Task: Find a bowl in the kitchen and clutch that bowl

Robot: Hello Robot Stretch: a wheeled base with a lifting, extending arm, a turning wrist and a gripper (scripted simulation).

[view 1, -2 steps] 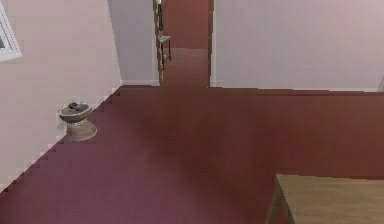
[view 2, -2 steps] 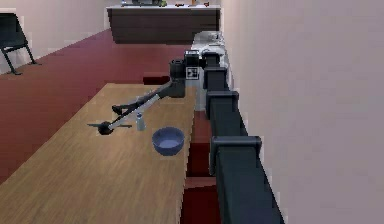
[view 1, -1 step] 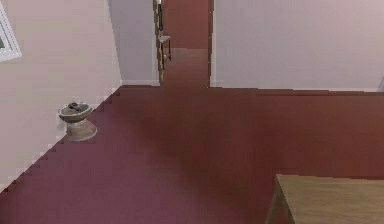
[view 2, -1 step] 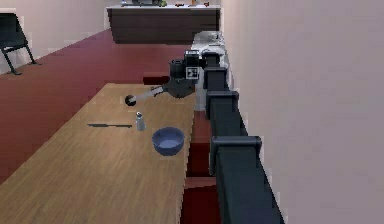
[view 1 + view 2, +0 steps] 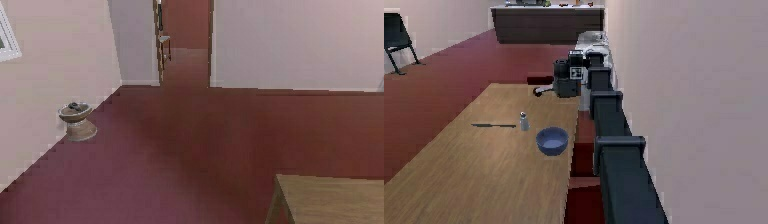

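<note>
A: Well, where's the bowl (image 5: pixel 551 142)?
B: On the table (image 5: pixel 454 165), near the edge by the arm (image 5: pixel 622 160).
A: And the gripper (image 5: pixel 542 90)?
B: Farther along. Can't tell its fingers' state, or whether it holds anything.

Wooden table (image 5: pixel 474 170): a blue bowl (image 5: pixel 551 142) sits on it near the right edge. A small pale shaker (image 5: pixel 524 122) stands upright just beyond the bowl, apart from it. A thin dark utensil (image 5: pixel 492 125) lies flat to the shaker's left.

Dark red floor (image 5: pixel 200 140): a low round brown pot (image 5: pixel 77 118) stands on it at the forward view's left. A dark chair (image 5: pixel 396 42) stands on it at the arm side view's left. A far counter (image 5: pixel 544 25) carries items too small to identify.
</note>
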